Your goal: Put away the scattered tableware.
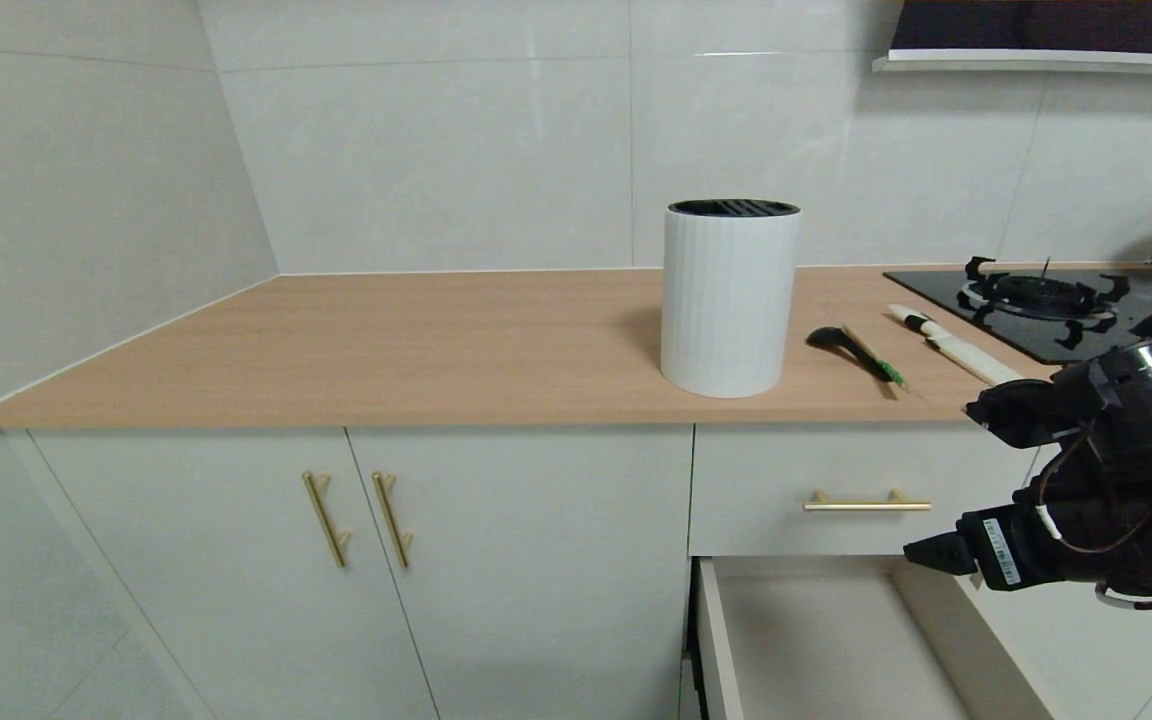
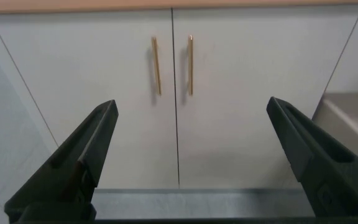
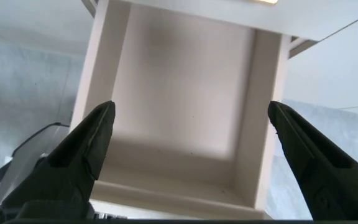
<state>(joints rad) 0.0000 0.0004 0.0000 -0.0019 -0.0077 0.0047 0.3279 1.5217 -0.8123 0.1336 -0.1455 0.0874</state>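
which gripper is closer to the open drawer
Right. The right gripper hangs open directly over the open drawer; the left gripper faces the cabinet doors to the drawer's left.

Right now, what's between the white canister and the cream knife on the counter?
Head view: a black spoon and a green-tipped wooden stick lie on the countertop between the white canister and the cream knife.
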